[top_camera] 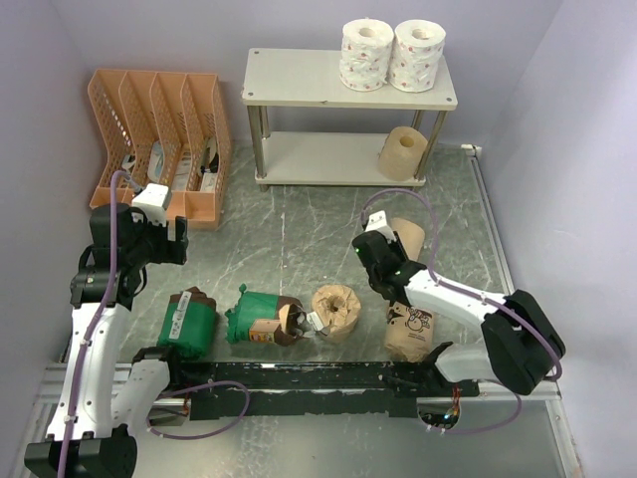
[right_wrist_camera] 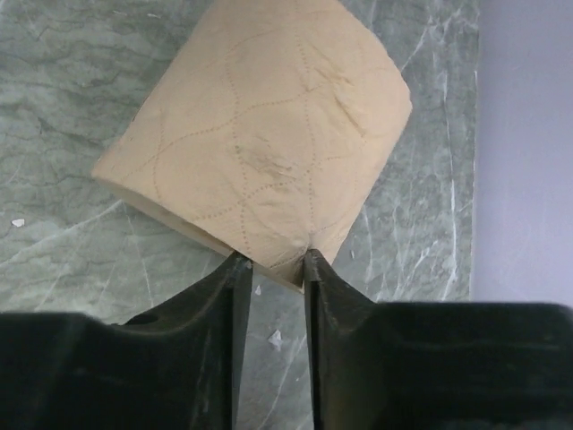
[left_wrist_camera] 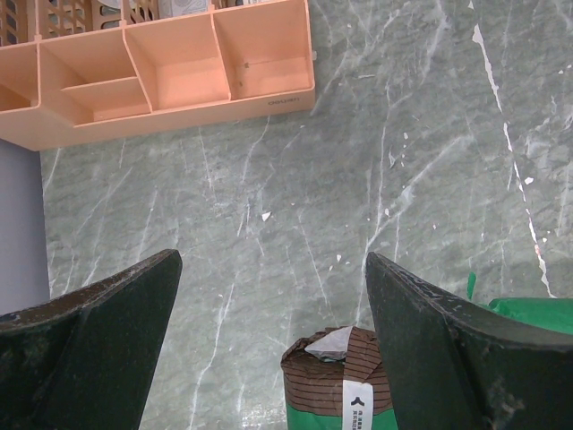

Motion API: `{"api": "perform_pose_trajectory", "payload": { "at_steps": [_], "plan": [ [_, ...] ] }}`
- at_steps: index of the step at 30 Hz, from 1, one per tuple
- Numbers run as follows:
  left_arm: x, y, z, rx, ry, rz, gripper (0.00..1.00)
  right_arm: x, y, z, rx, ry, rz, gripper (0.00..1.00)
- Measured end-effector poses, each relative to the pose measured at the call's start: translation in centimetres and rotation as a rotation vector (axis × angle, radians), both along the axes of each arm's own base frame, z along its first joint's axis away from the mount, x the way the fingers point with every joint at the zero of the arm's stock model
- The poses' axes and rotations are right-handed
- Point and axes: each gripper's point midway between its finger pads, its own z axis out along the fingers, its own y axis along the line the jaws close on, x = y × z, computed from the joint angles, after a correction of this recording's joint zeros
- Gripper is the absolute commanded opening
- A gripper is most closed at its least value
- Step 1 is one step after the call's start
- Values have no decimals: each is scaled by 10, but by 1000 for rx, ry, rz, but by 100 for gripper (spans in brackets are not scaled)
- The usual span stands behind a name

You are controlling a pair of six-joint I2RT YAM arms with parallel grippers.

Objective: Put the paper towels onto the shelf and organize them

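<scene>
The right gripper has its fingers drawn nearly together, pinching the near rim of a plain tan paper towel roll. That roll lies on its side on the grey marbled table, in front of the off-white two-tier shelf with silver legs. The left gripper is spread wide and holds nothing, above a green-wrapped roll. The shelf's top tier bears two white red-specked rolls. The lower tier holds one tan roll.
</scene>
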Motion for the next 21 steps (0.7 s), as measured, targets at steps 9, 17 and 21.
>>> {"api": "perform_pose_trajectory", "payload": {
  "at_steps": [9,17,21],
  "plan": [
    [0,0,0,0,0,0,95,1,6,10,81,-24,4,0],
    [1,0,-1,0,5,1,95,10,51,88,538,-213,27,0],
    [1,2,-3,0,11,8,95,16,78,123,808,-294,24,0]
  ]
}}
